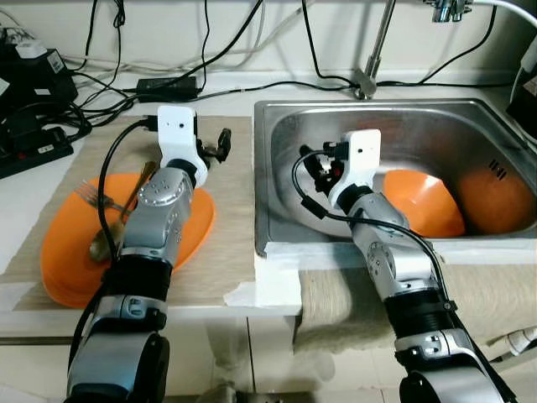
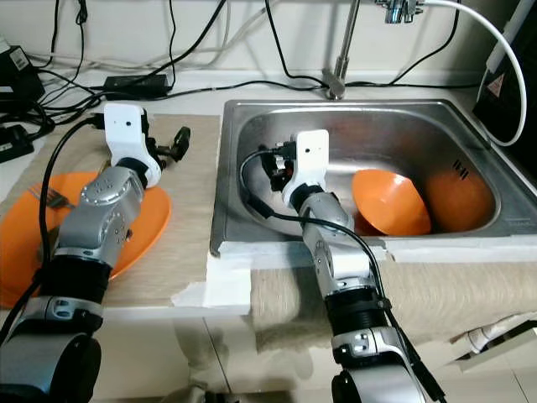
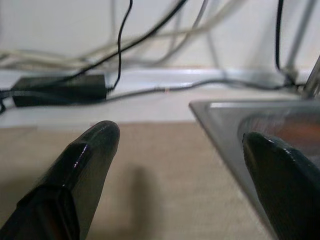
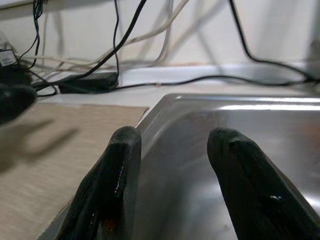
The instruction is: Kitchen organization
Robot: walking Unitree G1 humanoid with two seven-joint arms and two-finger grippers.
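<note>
On the left of the counter, a smooth orange plate (image 1: 67, 252) lies flat on a woven beige mat (image 1: 226, 252). A metal fork (image 1: 88, 197) and a spoon (image 1: 105, 243) rest on the plate, partly hidden by the left arm. Black cables and a power adapter (image 1: 166, 85) lie behind the mat, against the wall.

The left gripper (image 3: 182, 165) hovers above the mat's rear part, near the sink edge, fingers spread apart and holding nothing. The right gripper (image 4: 172, 165) sits over the left part of the sink (image 2: 252, 134), fingers likewise parted and empty.

The sink is brushed stainless steel, rectangular with rounded corners, and reflective. An orange bowl (image 2: 390, 201), smooth and glossy, leans tilted in the basin, well to the right of the right gripper. An orange reflection shows on the basin wall beside it.

Judged step: between grasps, no item in hand. The next move probably calls for the right gripper to travel right and down, then close on the bowl's thin rim. The glossy, curved wall may slip under a loose pinch.
</note>
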